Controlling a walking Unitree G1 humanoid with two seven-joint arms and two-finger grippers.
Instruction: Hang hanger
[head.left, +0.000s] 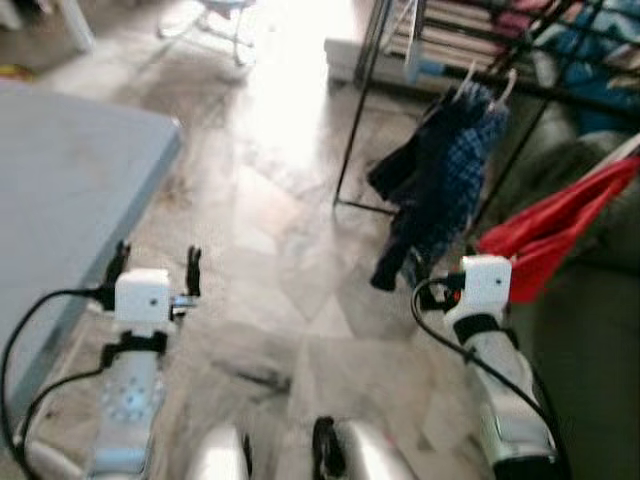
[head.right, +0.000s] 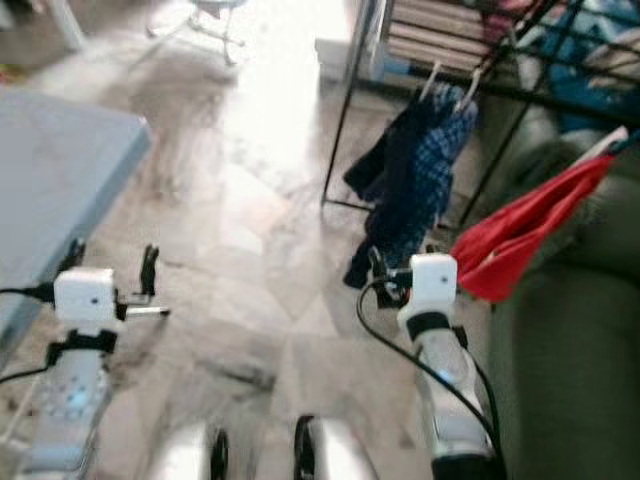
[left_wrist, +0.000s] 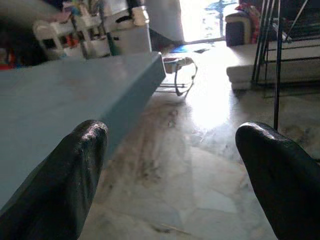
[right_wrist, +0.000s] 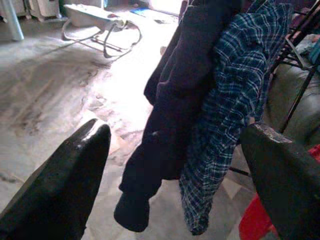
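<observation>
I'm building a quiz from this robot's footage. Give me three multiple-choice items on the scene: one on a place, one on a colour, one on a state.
1. Where do the dark jacket and plaid shirt hang?
A. on the black rack
B. on the blue table
C. on the floor

2. What colour is the garment beside the right tool?
A. yellow
B. red
C. white

3. How is the left tool?
A. shut on a hanger
B. shut, holding nothing
C. open, holding nothing

Answers: 1 A, hangers hook its bar; 2 B, it is bright red; 3 C, its fingers stand apart over floor.
</observation>
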